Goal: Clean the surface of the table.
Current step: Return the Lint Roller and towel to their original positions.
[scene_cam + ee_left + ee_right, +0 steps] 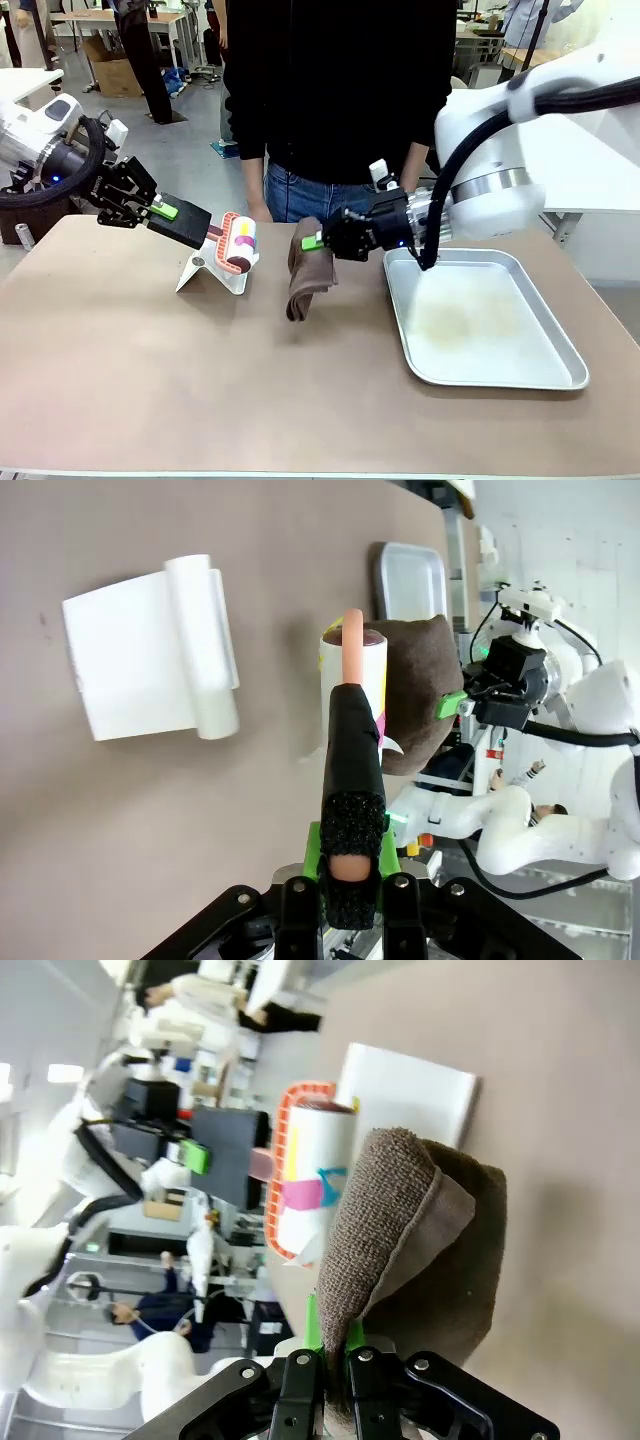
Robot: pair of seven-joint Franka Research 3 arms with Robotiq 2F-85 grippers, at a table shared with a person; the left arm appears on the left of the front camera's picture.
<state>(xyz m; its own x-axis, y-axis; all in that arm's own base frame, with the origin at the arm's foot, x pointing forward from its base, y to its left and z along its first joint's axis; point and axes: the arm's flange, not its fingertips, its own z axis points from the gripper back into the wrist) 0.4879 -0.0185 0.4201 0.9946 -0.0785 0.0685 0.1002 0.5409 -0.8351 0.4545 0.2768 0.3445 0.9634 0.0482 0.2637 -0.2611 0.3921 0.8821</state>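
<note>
Left gripper clamped the lint roller handle above its stand; right gripper pinched a cloth over the table.

The left arm reaches in low from the left with its pincer clamped on the black-sleeved handle of a lint roller, while the right arm crosses toward the middle, wrist level, its pincer pinched tight on a hanging brown cloth.
</note>
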